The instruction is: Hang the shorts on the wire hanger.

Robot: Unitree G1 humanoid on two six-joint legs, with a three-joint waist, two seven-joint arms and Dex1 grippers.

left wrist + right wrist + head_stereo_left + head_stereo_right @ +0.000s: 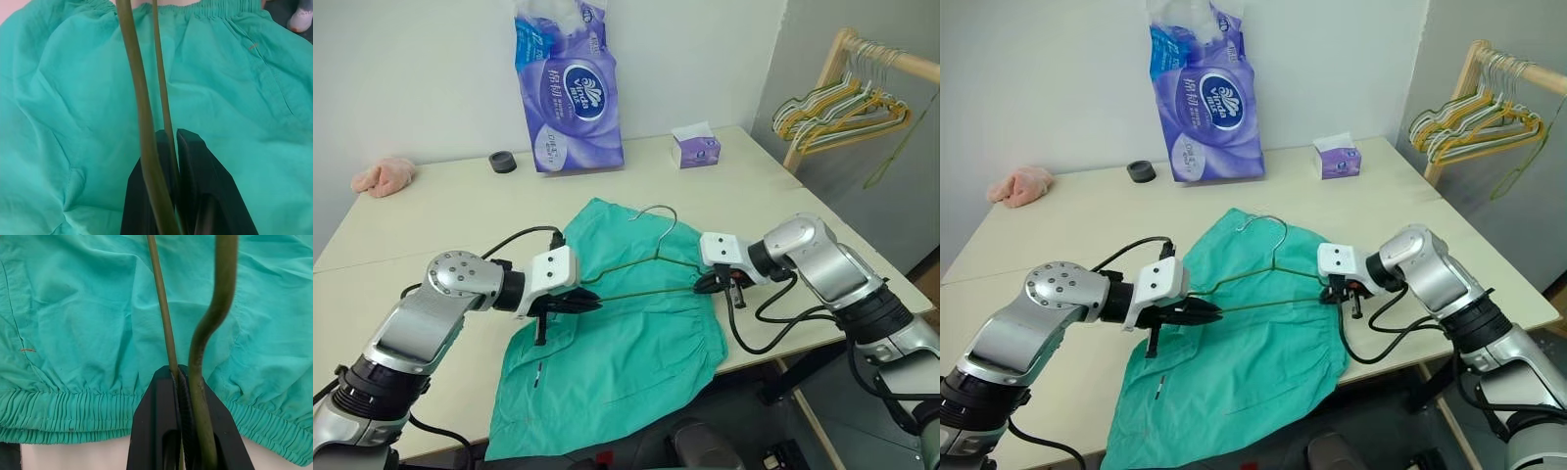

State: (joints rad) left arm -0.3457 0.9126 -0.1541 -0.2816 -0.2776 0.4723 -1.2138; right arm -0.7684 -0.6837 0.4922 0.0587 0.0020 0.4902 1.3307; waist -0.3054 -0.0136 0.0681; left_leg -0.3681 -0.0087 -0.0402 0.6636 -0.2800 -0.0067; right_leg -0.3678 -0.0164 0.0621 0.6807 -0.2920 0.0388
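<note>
Shorts point(626, 333) lie spread on the table point(440, 211). Above them the wire hanger point(651, 269) is pinched at one end by the left gripper point(592, 304) and at the other by the right gripper point(700, 284).

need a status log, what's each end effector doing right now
left end effector: closed on the wire hanger
right end effector: closed on the wire hanger's other end
</note>
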